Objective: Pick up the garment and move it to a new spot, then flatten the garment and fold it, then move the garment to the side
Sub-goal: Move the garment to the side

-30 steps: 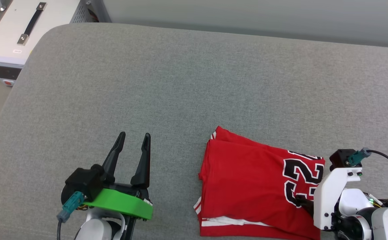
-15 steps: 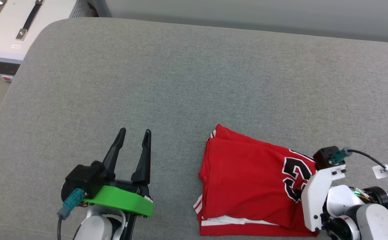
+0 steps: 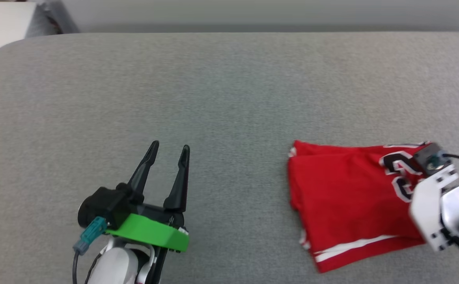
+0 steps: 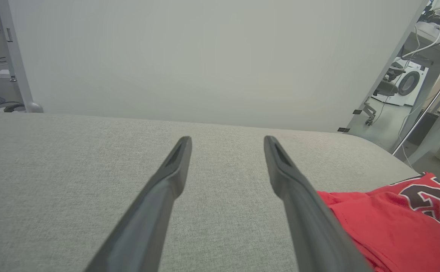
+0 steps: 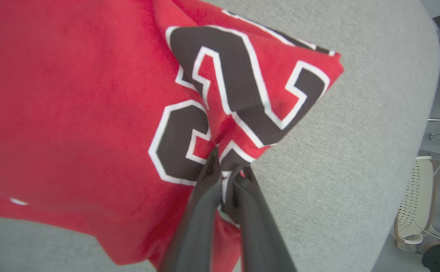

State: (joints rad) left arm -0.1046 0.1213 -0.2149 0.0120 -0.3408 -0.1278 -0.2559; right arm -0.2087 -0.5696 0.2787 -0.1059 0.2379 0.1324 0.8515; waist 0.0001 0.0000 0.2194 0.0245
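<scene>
Right hand point(image 5: 227, 166) pinching garment point(image 5: 72, 94) edge, left hand point(image 3: 170, 145) splayed, pointing forward

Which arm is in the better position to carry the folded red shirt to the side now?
Right. The right gripper is shut on the garment at the edge by the printed number. The left gripper stands open over bare grey cushion, apart from the cloth.

The garment point(image 3: 344, 205) is red, with black numerals edged in white and white stripes along one edge. My left gripper point(image 3: 170, 145) has black fingers point(image 3: 178, 177) above a bright green collar point(image 3: 150, 232); my right gripper point(image 5: 229, 166) is white with dark grey fingers. The padded surface point(image 3: 213, 90) is speckled grey.
</scene>
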